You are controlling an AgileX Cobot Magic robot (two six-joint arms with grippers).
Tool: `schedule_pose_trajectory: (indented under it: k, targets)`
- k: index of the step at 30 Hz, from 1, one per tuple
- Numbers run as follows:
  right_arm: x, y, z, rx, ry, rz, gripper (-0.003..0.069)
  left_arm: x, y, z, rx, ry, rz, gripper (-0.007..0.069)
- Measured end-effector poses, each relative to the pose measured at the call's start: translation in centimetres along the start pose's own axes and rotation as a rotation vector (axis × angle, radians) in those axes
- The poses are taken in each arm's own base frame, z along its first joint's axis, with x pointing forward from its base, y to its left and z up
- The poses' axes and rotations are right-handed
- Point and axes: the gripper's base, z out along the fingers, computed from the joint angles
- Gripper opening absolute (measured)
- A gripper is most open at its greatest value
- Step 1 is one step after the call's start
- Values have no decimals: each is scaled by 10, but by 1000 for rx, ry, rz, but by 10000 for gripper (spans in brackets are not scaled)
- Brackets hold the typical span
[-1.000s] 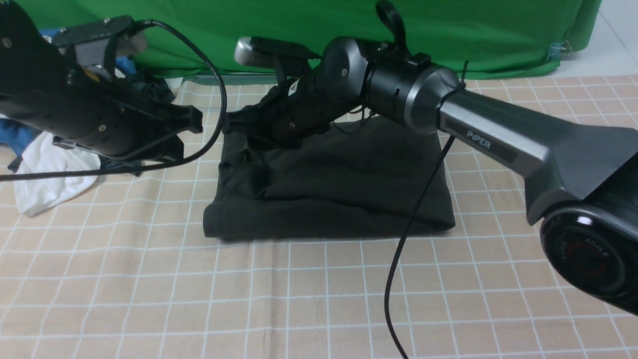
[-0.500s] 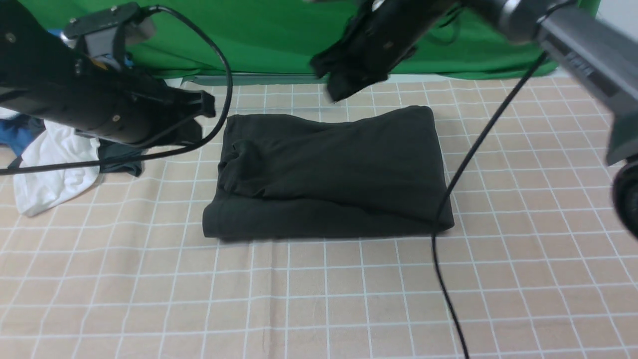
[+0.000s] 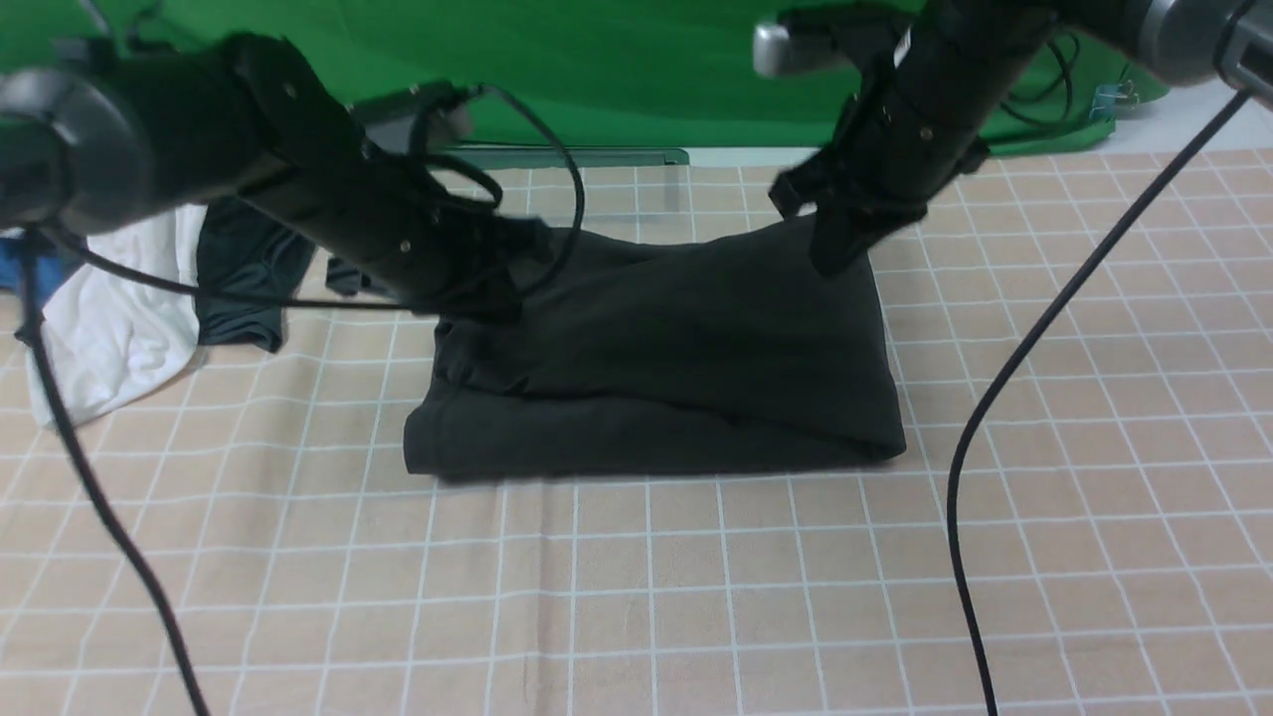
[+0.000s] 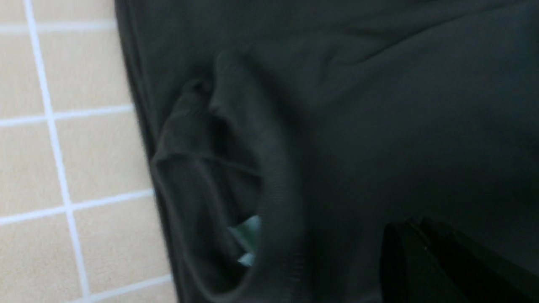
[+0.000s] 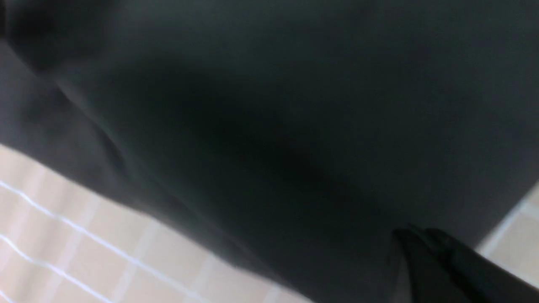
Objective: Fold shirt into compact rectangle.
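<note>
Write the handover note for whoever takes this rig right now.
Left hand: shut, over the shirt at its far left corner, near the collar. It pinches no fabric.
Right hand: shut, at the far right corner. Grip unclear.
Shirt: in the centre of the checked cloth, folded to a rough rectangle, print hidden.
Done: the main folds.
Left: the left edge is lumpy around the collar. Probably tidy it or fold once more, then lift both arms clear.
</note>
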Motion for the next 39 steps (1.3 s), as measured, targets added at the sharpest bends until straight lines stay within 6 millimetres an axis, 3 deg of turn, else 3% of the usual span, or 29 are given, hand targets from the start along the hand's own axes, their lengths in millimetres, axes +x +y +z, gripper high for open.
schedule_pose_trajectory:
  k: [6, 13, 16, 22, 26, 29, 32, 35, 39]
  targets:
    - [21, -6, 26, 12, 118, 13, 38, 12, 20, 32, -106, 113, -36, 19]
    - [25, -7, 30, 15, 139, 15, 38, 13, 24, 30, -168, 134, -74, 19]
    - [26, -6, 25, 17, 129, 14, 38, 8, 19, 13, -167, 99, -56, 19]
    - [39, -2, 0, 42, 113, 27, 60, 1, -3, -54, -142, -35, 8, 19]
    - [56, -3, -2, 54, 149, 45, 195, 19, -9, -86, -136, -73, 22, 19]
    - [59, -6, 12, 61, 142, 54, 428, 46, -7, -96, -140, -53, 17, 19]
    - [56, -9, 26, 65, 123, 57, 568, 72, -3, -98, -145, -32, 7, 19]
    - [55, -12, 41, 68, 127, 62, 599, 97, 0, -99, -141, -21, -11, 19]
    - [57, -16, 62, 66, 164, 80, 563, 121, 2, -103, -130, -7, -30, 19]
